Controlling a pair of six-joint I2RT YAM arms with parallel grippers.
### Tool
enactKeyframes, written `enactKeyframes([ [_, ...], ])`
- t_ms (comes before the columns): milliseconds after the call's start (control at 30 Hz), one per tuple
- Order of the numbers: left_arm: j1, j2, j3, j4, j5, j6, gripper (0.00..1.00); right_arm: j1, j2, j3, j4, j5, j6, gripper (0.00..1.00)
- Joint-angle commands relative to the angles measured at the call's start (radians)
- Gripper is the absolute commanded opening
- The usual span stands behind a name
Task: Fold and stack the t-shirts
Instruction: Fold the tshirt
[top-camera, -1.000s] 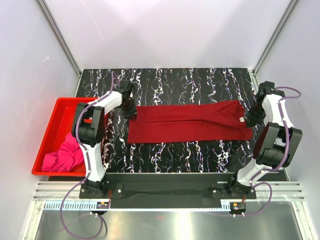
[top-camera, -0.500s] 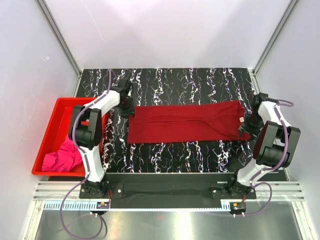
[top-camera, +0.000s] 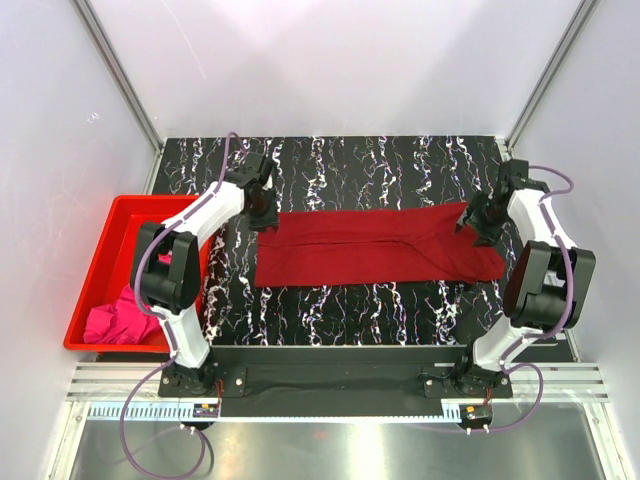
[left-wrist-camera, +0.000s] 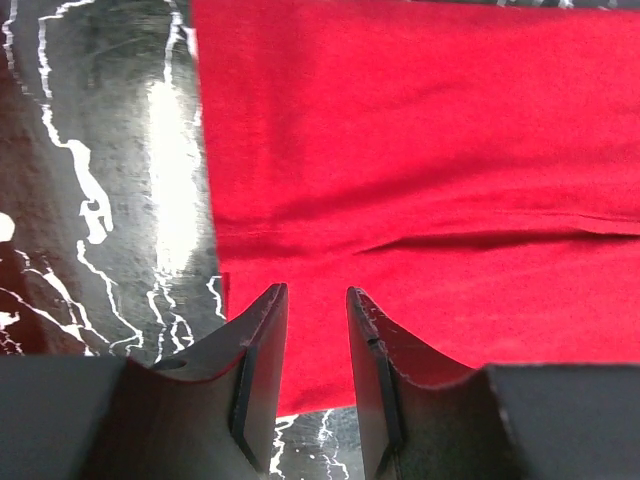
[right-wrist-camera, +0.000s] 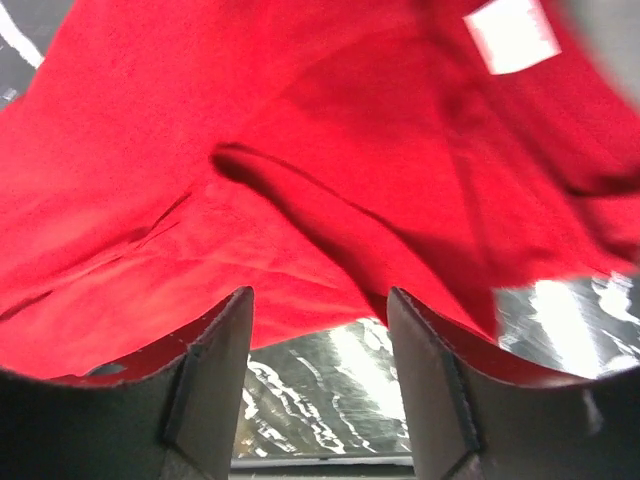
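The magenta t-shirt (top-camera: 122, 318) lies bunched in the red bin (top-camera: 118, 208) at left. The left gripper (top-camera: 262, 214), fingers narrowly parted, hovers at the far-left corner of the crimson t-shirt (top-camera: 370, 245), a long flat band on the counter (top-camera: 350, 165), lightly creased, its axis running left to right. The right gripper (top-camera: 477, 222), fingers spread wide, hangs over the far-right end by the white neck label (right-wrist-camera: 510, 35); each arm is nearest its own end.

Two t-shirts (top-camera: 375, 245) (top-camera: 115, 322), one bin (top-camera: 120, 205), two claws (left-wrist-camera: 315, 300) (right-wrist-camera: 320, 297)
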Motion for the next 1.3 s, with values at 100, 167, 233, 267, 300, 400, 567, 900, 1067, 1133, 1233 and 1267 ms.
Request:
enactKeyframes([
  [100, -0.011, -0.055, -0.007, 0.028, 0.032, 0.011, 0.36, 0.016, 0.100, 0.002, 0.197, -0.295, -0.028, 0.65],
  [167, -0.017, -0.053, -0.010, 0.029, 0.044, 0.009, 0.36, 0.027, 0.161, 0.036, 0.199, -0.335, -0.036, 0.63],
  [233, -0.023, -0.061, -0.013, 0.032, 0.044, 0.008, 0.36, 0.042, 0.180, 0.042, 0.205, -0.344, -0.033, 0.60],
  [267, -0.026, -0.063, -0.015, 0.034, 0.044, 0.006, 0.36, 0.055, 0.193, 0.039, 0.213, -0.348, -0.030, 0.58],
  [300, -0.025, -0.064, -0.016, 0.034, 0.047, 0.006, 0.36, 0.061, 0.200, 0.036, 0.219, -0.351, -0.029, 0.54],
  [400, -0.026, -0.069, -0.018, 0.037, 0.061, 0.011, 0.34, 0.070, 0.218, 0.006, 0.246, -0.360, -0.026, 0.53],
  [567, -0.080, -0.106, -0.038, 0.149, 0.191, 0.062, 0.36, 0.070, 0.207, -0.016, 0.257, -0.346, -0.034, 0.52],
  [900, -0.163, -0.101, -0.003, 0.184, 0.245, 0.023, 0.38, 0.070, 0.276, 0.070, 0.184, -0.248, -0.043, 0.49],
  [1067, -0.166, -0.107, -0.012, 0.183, 0.245, 0.019, 0.38, 0.082, 0.313, 0.090, 0.159, -0.255, -0.040, 0.39],
  [1133, -0.166, -0.109, -0.013, 0.186, 0.247, 0.017, 0.38, 0.088, 0.309, 0.087, 0.159, -0.268, -0.039, 0.23],
  [1233, -0.181, -0.109, -0.012, 0.215, 0.270, 0.022, 0.38, 0.105, 0.257, 0.064, 0.141, -0.285, -0.013, 0.10],
  [1267, -0.189, -0.109, -0.012, 0.227, 0.273, 0.035, 0.40, 0.110, 0.237, 0.052, 0.136, -0.292, -0.004, 0.10],
])
